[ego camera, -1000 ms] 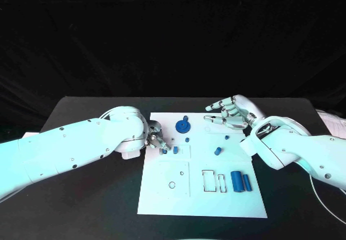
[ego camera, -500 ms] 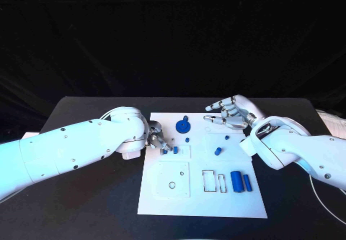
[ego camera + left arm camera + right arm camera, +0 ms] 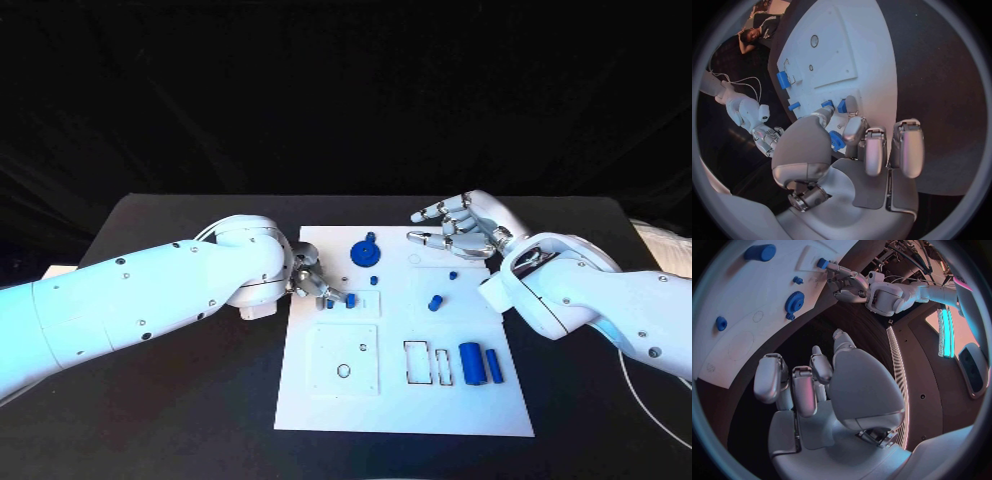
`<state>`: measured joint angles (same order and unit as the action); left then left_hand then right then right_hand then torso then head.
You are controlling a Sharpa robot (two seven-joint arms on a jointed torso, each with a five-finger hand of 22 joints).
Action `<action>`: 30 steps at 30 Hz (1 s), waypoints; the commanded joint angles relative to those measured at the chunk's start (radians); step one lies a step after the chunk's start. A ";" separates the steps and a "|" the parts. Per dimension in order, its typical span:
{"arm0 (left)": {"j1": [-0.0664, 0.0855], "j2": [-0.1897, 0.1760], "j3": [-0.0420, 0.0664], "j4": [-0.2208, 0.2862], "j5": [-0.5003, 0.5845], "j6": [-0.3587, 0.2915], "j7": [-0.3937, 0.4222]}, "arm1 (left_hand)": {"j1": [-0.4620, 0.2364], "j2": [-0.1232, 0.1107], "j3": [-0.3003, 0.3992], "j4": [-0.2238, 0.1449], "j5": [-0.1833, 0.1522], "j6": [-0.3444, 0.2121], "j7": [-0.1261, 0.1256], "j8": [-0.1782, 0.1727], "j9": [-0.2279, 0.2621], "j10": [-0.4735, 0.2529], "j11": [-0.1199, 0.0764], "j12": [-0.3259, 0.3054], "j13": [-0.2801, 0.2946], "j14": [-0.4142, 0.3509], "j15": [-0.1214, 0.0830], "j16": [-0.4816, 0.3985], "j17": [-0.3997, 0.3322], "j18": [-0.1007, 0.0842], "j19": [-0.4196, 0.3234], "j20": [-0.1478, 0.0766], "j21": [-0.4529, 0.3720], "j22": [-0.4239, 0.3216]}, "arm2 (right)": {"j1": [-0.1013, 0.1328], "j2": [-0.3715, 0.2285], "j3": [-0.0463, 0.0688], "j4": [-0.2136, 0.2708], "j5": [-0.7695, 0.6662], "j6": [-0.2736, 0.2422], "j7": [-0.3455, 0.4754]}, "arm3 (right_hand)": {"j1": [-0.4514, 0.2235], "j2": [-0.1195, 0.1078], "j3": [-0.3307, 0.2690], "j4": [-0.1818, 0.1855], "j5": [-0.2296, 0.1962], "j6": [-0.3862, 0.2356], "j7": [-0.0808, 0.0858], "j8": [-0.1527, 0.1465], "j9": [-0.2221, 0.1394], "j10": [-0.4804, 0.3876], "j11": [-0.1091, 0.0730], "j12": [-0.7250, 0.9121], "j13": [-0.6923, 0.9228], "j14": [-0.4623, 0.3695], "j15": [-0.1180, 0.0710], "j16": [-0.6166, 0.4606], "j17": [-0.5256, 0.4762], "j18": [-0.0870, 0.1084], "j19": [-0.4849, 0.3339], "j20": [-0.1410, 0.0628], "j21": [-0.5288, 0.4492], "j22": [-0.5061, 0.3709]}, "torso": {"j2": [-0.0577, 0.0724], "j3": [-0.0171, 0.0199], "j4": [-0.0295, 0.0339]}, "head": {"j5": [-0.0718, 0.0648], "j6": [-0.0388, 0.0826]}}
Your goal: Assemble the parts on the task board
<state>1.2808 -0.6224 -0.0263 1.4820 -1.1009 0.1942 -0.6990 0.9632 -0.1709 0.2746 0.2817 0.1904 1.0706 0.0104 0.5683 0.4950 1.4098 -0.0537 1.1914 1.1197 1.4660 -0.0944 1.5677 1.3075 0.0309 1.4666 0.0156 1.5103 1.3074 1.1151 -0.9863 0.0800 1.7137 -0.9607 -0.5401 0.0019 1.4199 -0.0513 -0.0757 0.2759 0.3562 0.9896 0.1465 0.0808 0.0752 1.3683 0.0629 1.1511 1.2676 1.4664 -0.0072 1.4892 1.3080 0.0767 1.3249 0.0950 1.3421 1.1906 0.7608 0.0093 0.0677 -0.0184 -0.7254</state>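
While the left arm reaches in low across the table, the left hand (image 3: 309, 282) sits at the far-left edge of the task board (image 3: 404, 400), its fingers (image 3: 853, 131) curled down over the board; whether they pinch the small blue piece (image 3: 836, 140) under them cannot be told. In the left wrist view two more small blue parts (image 3: 834, 105) lie on the white surface just past the fingertips, by a raised square panel. The right hand (image 3: 459, 227) hovers above the board's far-right corner, fingers apart and loosely bent, holding nothing; the right wrist view shows them (image 3: 795, 385) over dark table beside the board's edge.

Outward from the hands, a blue gear (image 3: 366, 252) sits near the board's far edge, with a small blue peg (image 3: 453, 274) to its right and a short blue cylinder (image 3: 434, 299) standing nearer the middle. Toward the near-right side lie a thick blue cylinder (image 3: 472, 362) and a slimmer blue bar (image 3: 495, 366), side by side next to empty rectangular outlines (image 3: 427, 361).
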 commanded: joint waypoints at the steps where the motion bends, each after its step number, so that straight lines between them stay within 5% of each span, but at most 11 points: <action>1: -0.002 -0.007 0.000 0.006 -0.016 -0.029 -0.025 | 0.001 0.015 -0.024 0.006 -0.004 0.004 0.000 0.007 -0.005 0.010 -0.002 0.005 0.002 0.105 -0.007 0.003 0.263 -0.015 0.074 -0.004 0.007 0.221 | -0.001 0.000 0.000 0.000 -0.004 0.009 0.005 | -0.003 0.004 -0.003 0.000 0.004 0.004 -0.003 0.004 0.000 0.002 -0.007 0.002 -0.001 0.070 -0.008 -0.003 0.109 0.009 -0.004 0.000 -0.005 -0.001 | 0.001 -0.0002 0.0004 | -0.003 -0.001; 8: -0.002 -0.037 0.009 0.029 0.011 -0.098 0.041 | 0.027 0.046 -0.055 0.003 -0.001 -0.004 0.001 0.009 -0.015 0.002 0.000 -0.009 -0.014 0.105 -0.007 0.003 0.263 -0.011 0.067 -0.005 -0.007 0.211 | -0.001 0.001 0.000 -0.002 -0.003 0.010 0.006 | -0.003 0.004 -0.003 0.000 0.004 0.004 -0.003 0.004 0.000 0.002 -0.007 0.002 -0.001 0.070 -0.008 -0.003 0.109 0.009 -0.004 0.000 -0.005 -0.001 | 0.000 0.0000 0.0015 | -0.006 -0.001; 12: -0.002 -0.055 0.016 0.040 0.043 -0.186 0.118 | 0.078 0.057 -0.080 0.000 0.002 -0.031 0.010 0.008 -0.025 -0.034 0.007 -0.071 -0.083 0.105 -0.003 0.003 0.263 -0.002 0.049 -0.002 -0.039 0.187 | -0.001 0.002 0.000 -0.004 -0.002 0.011 0.006 | -0.003 0.004 -0.003 0.000 0.004 0.004 -0.003 0.004 0.000 0.002 -0.007 0.002 -0.001 0.070 -0.008 -0.003 0.109 0.009 -0.004 0.000 -0.005 -0.001 | -0.001 0.0002 0.0029 | -0.006 0.000; 18: 0.000 -0.071 0.020 0.036 0.159 -0.335 0.281 | 0.065 0.055 -0.158 0.009 0.001 -0.080 0.031 -0.004 -0.048 -0.131 0.025 -0.233 -0.260 0.105 0.009 0.003 0.263 0.026 -0.010 0.009 -0.148 0.110 | -0.001 0.003 0.000 -0.005 -0.001 0.011 0.005 | -0.003 0.004 -0.003 0.000 0.004 0.004 -0.003 0.004 0.000 0.002 -0.007 0.002 -0.001 0.070 -0.008 -0.003 0.109 0.009 -0.004 0.000 -0.005 -0.001 | -0.001 0.0013 0.0015 | -0.006 0.002; 20: 0.000 -0.075 0.020 0.032 0.191 -0.387 0.350 | 0.056 0.061 -0.198 0.008 0.002 -0.124 0.050 -0.020 -0.062 -0.226 0.043 -0.364 -0.396 0.077 0.023 -0.050 0.180 0.053 -0.075 0.019 -0.267 0.026 | -0.001 0.003 0.000 -0.006 -0.001 0.012 0.005 | -0.003 0.004 -0.003 0.000 0.004 0.004 -0.003 0.004 0.000 0.002 -0.007 0.002 -0.001 0.070 -0.008 -0.003 0.109 0.009 -0.004 0.000 -0.005 -0.001 | -0.001 0.0008 0.0009 | -0.007 0.004; 23: 0.000 -0.075 0.019 0.027 0.191 -0.426 0.438 | 0.089 0.073 -0.242 0.010 0.002 -0.173 0.076 -0.028 -0.076 -0.287 0.067 -0.402 -0.432 0.018 0.041 -0.160 0.035 0.088 -0.171 0.042 -0.453 -0.101 | -0.001 0.004 0.000 -0.007 -0.001 0.012 0.005 | -0.003 0.004 -0.003 0.000 0.004 0.004 -0.003 0.004 0.000 0.002 -0.007 0.002 -0.001 0.070 -0.008 -0.003 0.109 0.009 -0.004 0.000 -0.005 -0.001 | 0.000 0.0014 0.0016 | -0.008 0.007; 25: 0.000 -0.070 0.017 0.025 0.149 -0.432 0.477 | 0.177 0.074 -0.241 -0.012 0.002 -0.224 0.100 -0.047 -0.091 -0.358 0.096 -0.445 -0.461 -0.085 0.062 -0.333 -0.162 0.130 -0.305 0.058 -0.702 -0.270 | -0.001 0.004 0.000 -0.007 0.000 0.012 0.005 | -0.003 0.004 -0.003 0.000 0.004 0.004 -0.003 0.004 0.000 0.002 -0.007 0.002 -0.001 0.070 -0.008 -0.003 0.109 0.009 -0.004 0.000 -0.005 -0.001 | 0.000 0.0015 0.0021 | -0.008 0.007; 26: 0.000 -0.064 0.014 0.022 0.115 -0.430 0.500 | 0.258 0.078 -0.229 -0.035 0.000 -0.258 0.124 -0.064 -0.106 -0.420 0.115 -0.492 -0.494 -0.205 0.087 -0.524 -0.358 0.145 -0.378 0.071 -0.830 -0.354 | -0.001 0.005 0.000 -0.008 0.000 0.012 0.005 | -0.003 0.004 -0.003 0.000 0.004 0.004 -0.003 0.004 0.000 0.002 -0.007 0.002 -0.001 0.070 -0.008 -0.003 0.109 0.009 -0.004 0.000 -0.005 -0.001 | 0.000 0.0017 0.0026 | -0.010 0.009; 27: 0.000 -0.059 0.012 0.020 0.090 -0.426 0.516 | 0.308 0.083 -0.215 -0.055 0.003 -0.271 0.131 -0.073 -0.114 -0.445 0.121 -0.517 -0.511 -0.269 0.093 -0.628 -0.462 0.141 -0.392 0.080 -0.857 -0.372 | -0.001 0.005 0.000 -0.008 0.000 0.012 0.005 | -0.003 0.004 -0.003 0.000 0.004 0.004 -0.003 0.004 0.000 0.002 -0.007 0.002 -0.001 0.070 -0.008 -0.003 0.109 0.009 -0.004 0.000 -0.005 -0.001 | 0.000 0.0011 0.0022 | -0.010 0.009; 28: 0.000 -0.051 0.010 0.017 0.055 -0.420 0.535 | 0.371 0.101 -0.191 -0.071 -0.001 -0.282 0.144 -0.086 -0.131 -0.474 0.144 -0.567 -0.555 -0.318 0.109 -0.718 -0.534 0.144 -0.414 0.092 -0.910 -0.410 | -0.002 0.006 0.000 -0.009 0.000 0.012 0.006 | -0.003 0.004 -0.003 0.000 0.004 0.004 -0.003 0.004 0.000 0.002 -0.007 0.002 -0.001 0.070 -0.008 -0.003 0.109 0.009 -0.004 0.000 -0.005 -0.001 | 0.000 0.0005 0.0019 | -0.010 0.010; 30: -0.001 -0.034 0.005 0.009 -0.013 -0.408 0.568 | 0.481 0.106 -0.132 -0.112 -0.011 -0.299 0.158 -0.119 -0.163 -0.508 0.144 -0.648 -0.627 -0.343 0.117 -0.778 -0.574 0.148 -0.427 0.104 -0.962 -0.450 | -0.002 0.007 0.000 -0.010 0.000 0.012 0.006 | -0.004 0.005 -0.006 0.001 0.005 0.004 -0.003 0.003 0.000 0.001 -0.007 0.002 -0.001 0.070 -0.008 -0.004 0.108 0.009 -0.004 0.000 -0.005 -0.001 | 0.000 -0.0002 0.0014 | -0.011 0.011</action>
<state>1.2800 -0.6666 -0.0201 1.4926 -1.0020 -0.1881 -0.2673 1.4189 -0.0681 0.1281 0.1767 0.1830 0.7784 0.1620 0.4580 0.3403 0.9139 0.0876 0.5662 0.5121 1.1364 0.0180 0.8140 0.7527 0.1641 1.0480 0.1162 0.5670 0.8712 1.1145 -0.9808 0.0798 1.7043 -0.9581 -0.5397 0.0021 1.4199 -0.0513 -0.0757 0.2758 0.3562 0.9896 0.1465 0.0807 0.0752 1.3682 0.0629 1.1509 1.2675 1.4664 -0.0072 1.4892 1.3077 0.0768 1.3249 0.0950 1.3421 1.1906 0.7603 0.0104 0.0696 -0.0283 -0.7162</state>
